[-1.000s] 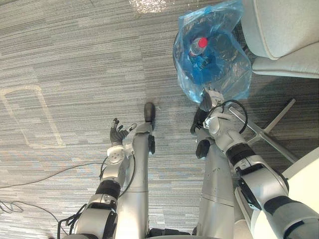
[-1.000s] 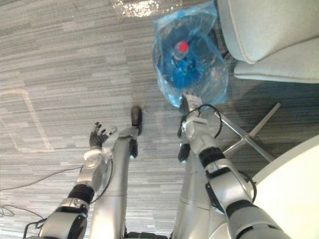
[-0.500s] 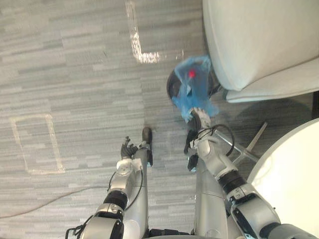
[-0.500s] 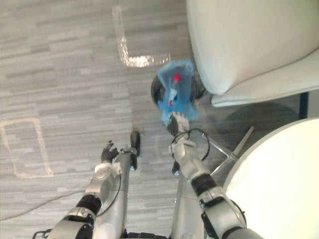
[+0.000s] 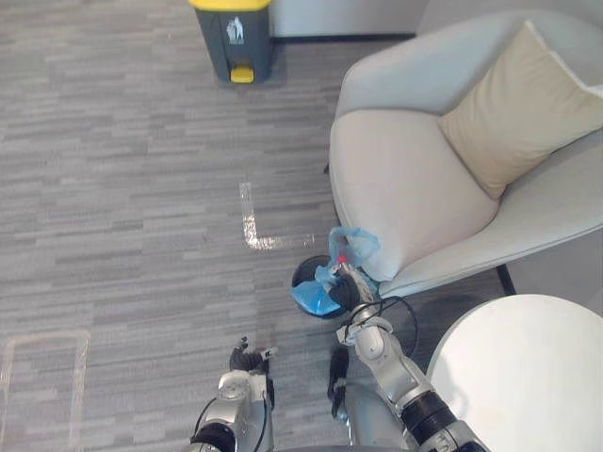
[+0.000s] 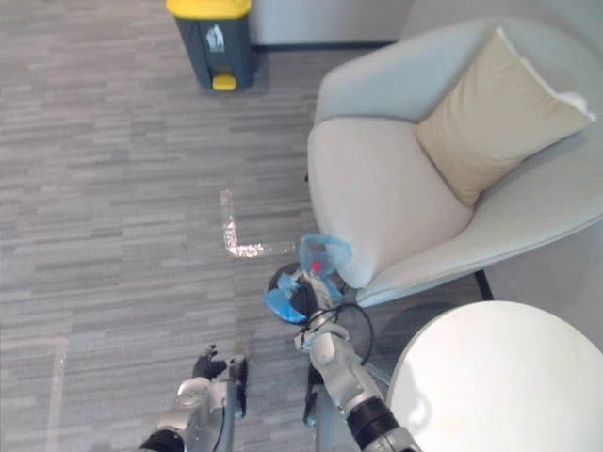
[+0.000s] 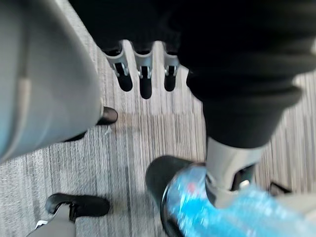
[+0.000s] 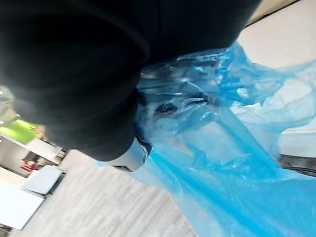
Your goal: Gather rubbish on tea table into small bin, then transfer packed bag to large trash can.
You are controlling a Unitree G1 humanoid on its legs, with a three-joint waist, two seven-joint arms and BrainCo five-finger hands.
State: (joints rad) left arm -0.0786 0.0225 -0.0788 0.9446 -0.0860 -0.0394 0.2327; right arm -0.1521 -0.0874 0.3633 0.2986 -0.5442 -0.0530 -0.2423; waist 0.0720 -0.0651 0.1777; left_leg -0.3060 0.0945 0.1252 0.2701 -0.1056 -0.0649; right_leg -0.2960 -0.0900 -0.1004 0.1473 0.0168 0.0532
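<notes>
Right hand point(image 5: 346, 292) is at the blue bag point(image 5: 353, 243) in the small bin point(image 5: 302, 274); it grips the bag; the big trash can point(image 5: 232, 38) stands far ahead, to our left; left hand point(image 5: 247, 358) hangs loose.

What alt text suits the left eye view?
The right robot hand is at a crumpled blue plastic bag in a small black bin beside a pale grey armchair. A grey yellow-lidded trash can stands far across the carpet. The left robot hand hangs open, empty.

silver-grey arms point(image 5: 398, 369), dark ribbed wrist covers point(image 7: 237, 74), dark-tipped fingers point(image 7: 144, 81)
</notes>
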